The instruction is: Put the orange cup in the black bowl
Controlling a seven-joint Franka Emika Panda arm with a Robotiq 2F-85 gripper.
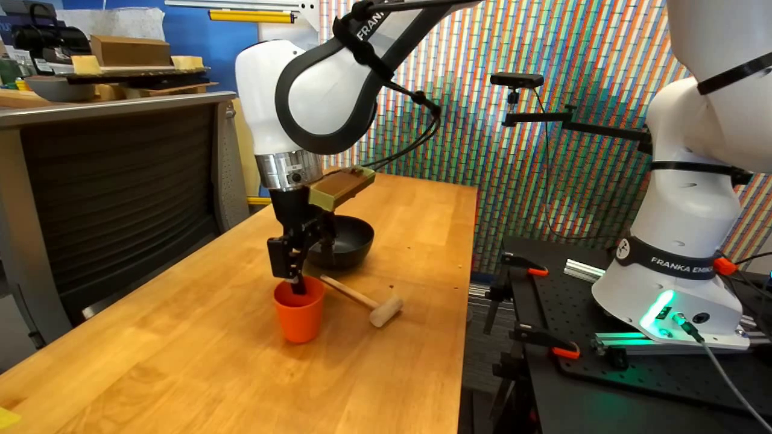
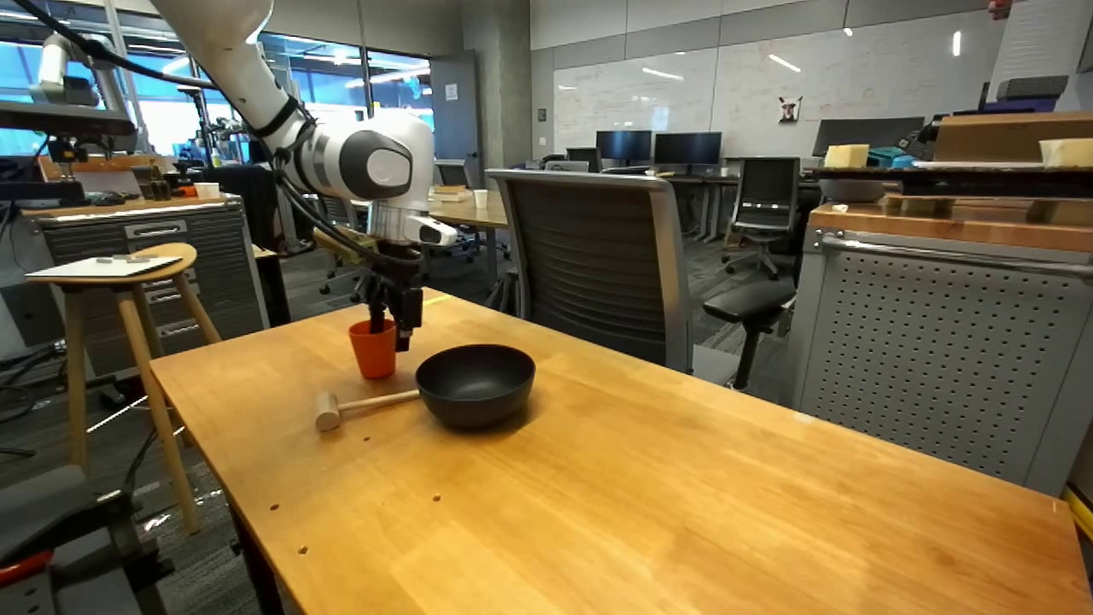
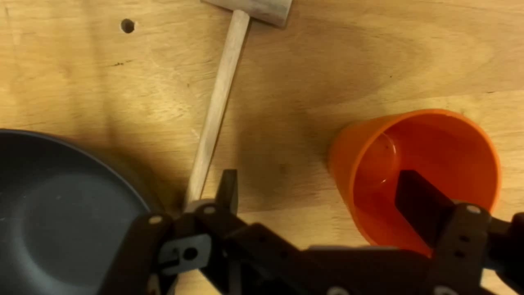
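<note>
The orange cup (image 1: 300, 319) stands upright on the wooden table, and it also shows in an exterior view (image 2: 374, 354) and in the wrist view (image 3: 446, 151). The black bowl (image 1: 357, 241) rests beside it; it also shows in an exterior view (image 2: 476, 397) and, cut off at the left, in the wrist view (image 3: 77, 205). My gripper (image 3: 319, 180) is open. One finger reaches into the cup's mouth. The other is outside the cup, on the bowl's side, with the near cup wall between them. The gripper shows in both exterior views (image 1: 312, 271) (image 2: 389, 333).
A pale wooden mallet (image 1: 386, 311) lies on the table (image 1: 416, 361) beside the cup, its handle end close to the bowl; it also shows in the wrist view (image 3: 221, 94). An office chair (image 2: 598, 265) stands at the table's long edge.
</note>
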